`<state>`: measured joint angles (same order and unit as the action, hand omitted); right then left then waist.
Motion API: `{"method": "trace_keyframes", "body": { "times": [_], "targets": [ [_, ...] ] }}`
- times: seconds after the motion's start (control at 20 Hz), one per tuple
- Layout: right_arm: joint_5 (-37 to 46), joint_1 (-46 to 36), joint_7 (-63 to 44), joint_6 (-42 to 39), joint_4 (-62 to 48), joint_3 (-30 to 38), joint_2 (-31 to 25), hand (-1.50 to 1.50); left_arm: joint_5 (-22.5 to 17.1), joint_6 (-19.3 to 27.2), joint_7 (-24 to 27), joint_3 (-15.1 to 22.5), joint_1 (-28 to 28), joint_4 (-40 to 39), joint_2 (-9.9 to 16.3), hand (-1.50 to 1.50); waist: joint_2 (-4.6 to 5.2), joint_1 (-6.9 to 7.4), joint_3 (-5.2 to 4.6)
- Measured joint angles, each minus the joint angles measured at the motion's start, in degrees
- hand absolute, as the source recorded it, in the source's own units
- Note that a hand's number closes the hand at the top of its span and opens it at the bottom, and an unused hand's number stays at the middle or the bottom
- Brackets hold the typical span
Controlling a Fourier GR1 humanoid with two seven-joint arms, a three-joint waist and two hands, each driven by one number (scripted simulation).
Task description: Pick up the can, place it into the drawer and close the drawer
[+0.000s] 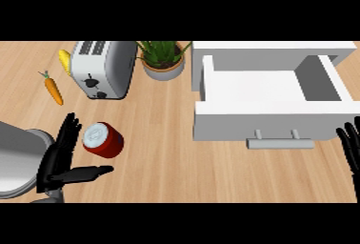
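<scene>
At the lower left of the wooden surface, the left hand stands open, its fingers straight and pointing up the view, the thumb stretched out to the right below the can. It has hold of nothing. The can is red with a pale top, standing upright on the surface just beside the fingers; whether it touches them is hard to say from this angle. A grey rounded object sits behind the left hand at the view's left edge, only partly shown.

At the lower right edge the right hand rests open with fingers up, holding nothing, close to the drawer's front.

The drawer is white and pulled out, its inside bare, with a grey handle on the front panel facing the near side. It is well apart from the can, across the surface to the right.

Farther back on the left lie a carrot and, beside it, a white toaster with a yellow item just behind its left side. A potted plant stands between the toaster and the drawer.
</scene>
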<state>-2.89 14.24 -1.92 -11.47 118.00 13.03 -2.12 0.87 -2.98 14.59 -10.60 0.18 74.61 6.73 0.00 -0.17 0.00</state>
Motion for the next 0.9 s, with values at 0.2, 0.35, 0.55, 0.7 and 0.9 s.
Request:
{"method": "trace_keyframes", "body": {
  "times": [0.2,0.35,0.55,0.7,0.9],
  "targets": [
    [0.92,0.32,-0.81,0.86,1.46,-1.14,0.71,-1.5,-0.49,-1.14,2.66,-1.0,-0.56,-4.26,1.02,-1.5,-0.02,-0.01,-0.01],
    [0.3,-0.18,-2.17,0.76,2.34,-0.37,0.39,-1.5,-0.46,-0.65,4.3,-1.17,-0.85,-6.37,0.79,-1.5,-0.02,0.01,-0.01],
    [0.86,0.24,-2.2,0.81,2.94,-1.17,0.78,-1.5,-1.24,-0.87,5.38,-1.99,-2.53,-10.27,1.28,-1.5,-0.02,-0.01,-0.01],
    [0.02,0.4,-1.16,0.07,2.42,-0.26,0.61,-1.5,-1.31,-1.04,7.85,-2.54,-4.37,-15.01,1.71,-1.5,-0.01,-0.08,-0.01],
    [0.07,-0.38,-2.02,0.29,2.51,0.21,0.66,-1.5,-1.15,-0.24,9.09,-2.04,-5.42,-16.96,1.41,-1.5,-0.01,-0.03,-0.01]
  ]
}}
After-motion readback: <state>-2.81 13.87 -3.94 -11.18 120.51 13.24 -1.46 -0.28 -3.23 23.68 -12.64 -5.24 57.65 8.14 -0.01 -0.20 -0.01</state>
